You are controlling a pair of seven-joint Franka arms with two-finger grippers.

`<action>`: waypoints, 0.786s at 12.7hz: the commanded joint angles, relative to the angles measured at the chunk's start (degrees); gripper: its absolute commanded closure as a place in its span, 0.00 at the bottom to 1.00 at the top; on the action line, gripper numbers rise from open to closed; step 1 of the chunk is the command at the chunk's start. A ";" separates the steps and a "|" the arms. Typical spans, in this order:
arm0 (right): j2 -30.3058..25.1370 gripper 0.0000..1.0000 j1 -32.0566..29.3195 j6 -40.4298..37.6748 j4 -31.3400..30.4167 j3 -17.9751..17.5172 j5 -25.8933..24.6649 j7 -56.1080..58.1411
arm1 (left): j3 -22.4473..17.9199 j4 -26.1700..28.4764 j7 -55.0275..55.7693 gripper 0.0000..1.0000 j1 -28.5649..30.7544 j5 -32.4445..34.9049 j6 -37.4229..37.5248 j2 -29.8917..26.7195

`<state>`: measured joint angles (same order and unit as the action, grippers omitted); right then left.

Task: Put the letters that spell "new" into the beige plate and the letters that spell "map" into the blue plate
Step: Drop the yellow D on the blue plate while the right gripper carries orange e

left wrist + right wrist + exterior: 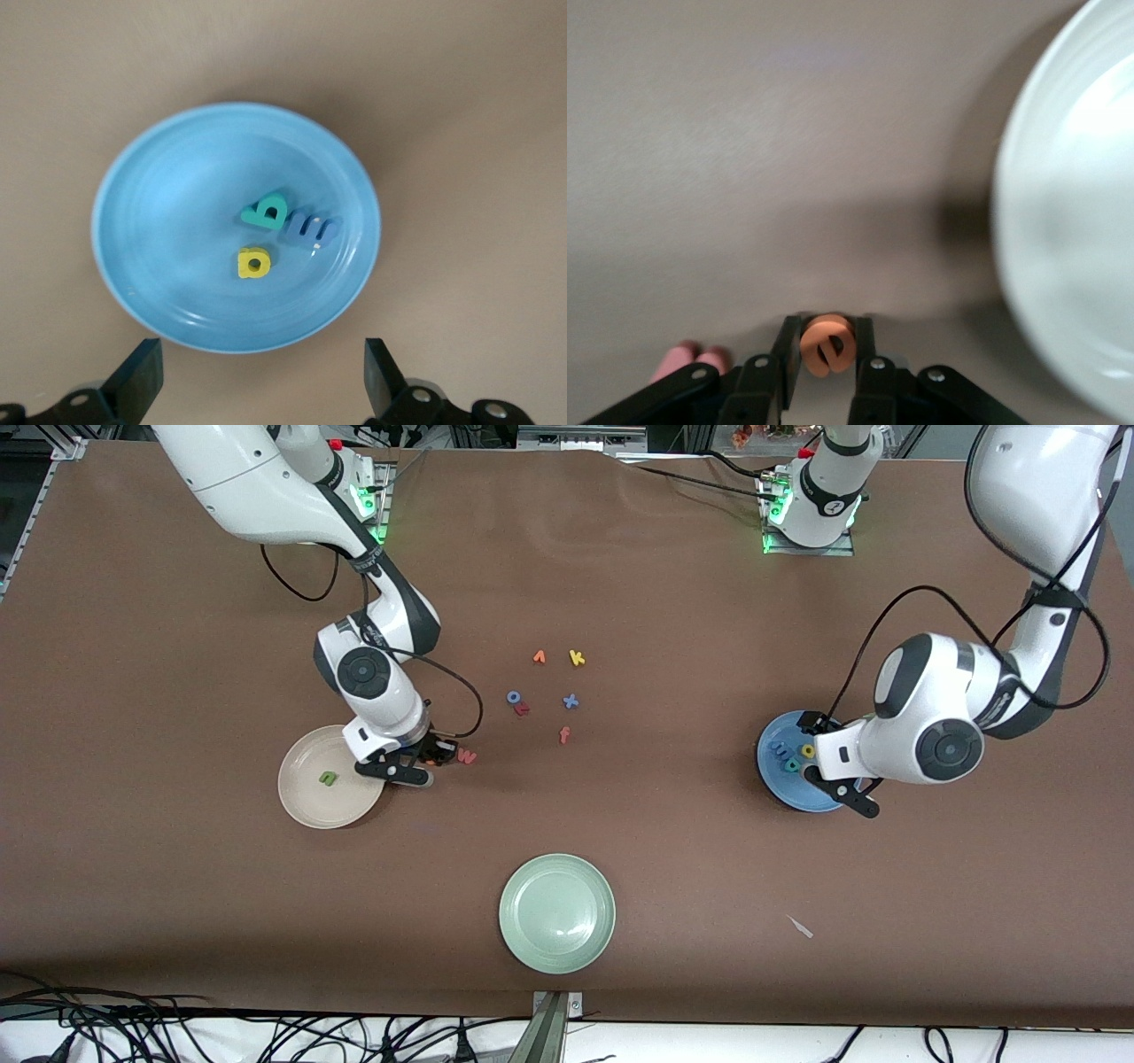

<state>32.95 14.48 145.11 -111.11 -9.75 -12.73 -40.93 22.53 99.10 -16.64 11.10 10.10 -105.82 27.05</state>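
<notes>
Two white Franka arms are working over a brown, matte cloth-like surface point(177, 886) scattered with tiny foam letters. The right gripper point(829, 350) is sitting low over the surface just beside the beige plate point(306, 802), its black fingers clenching the rounded orange e point(827, 343); the red w point(467, 757) is lying flat on the surface just beside that gripper, and shows as a soft pink shape at the edge of the right wrist view. The green n point(329, 778) is resting inside the beige plate, a round, shallow dish with a raised rim and a smooth sheen. The left gripper point(261, 376) is hanging over the blue plate point(142, 230), its dark fingers spread wide and holding nothing. In that glossy sky-blue dish the teal p point(265, 212), the light blue m point(311, 229) and the yellow a point(254, 263) are lying close together, the p touching the m. Near the middle of the surface, between the two arms, are lying an orange v point(539, 657), a yellow k point(577, 658), a blue x point(571, 701), a red f point(563, 735) and a blue o point(513, 698) touching a small red letter point(522, 709). A pale green plate point(532, 939), ringed with faint ridges, is sitting nearest the front camera.
</notes>
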 commanded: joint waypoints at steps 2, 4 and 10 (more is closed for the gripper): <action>-6.84 0.83 -4.62 -7.81 -0.43 1.05 0.07 12.69 | 2.42 0.49 5.02 0.00 -0.37 0.45 0.88 -10.41; -8.25 0.83 -5.60 -9.75 -0.43 3.24 0.07 20.15 | 3.04 -5.11 6.09 0.00 -0.46 0.10 6.12 -12.10; -7.99 0.59 -5.77 -9.14 -1.75 5.53 4.27 22.83 | -8.59 -11.74 6.27 0.00 -7.91 -5.05 11.34 -18.59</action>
<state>25.38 8.49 135.63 -111.99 -4.11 -11.54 -17.90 21.77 87.31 -10.66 7.57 9.14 -95.42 12.01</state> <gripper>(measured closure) 0.714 0.000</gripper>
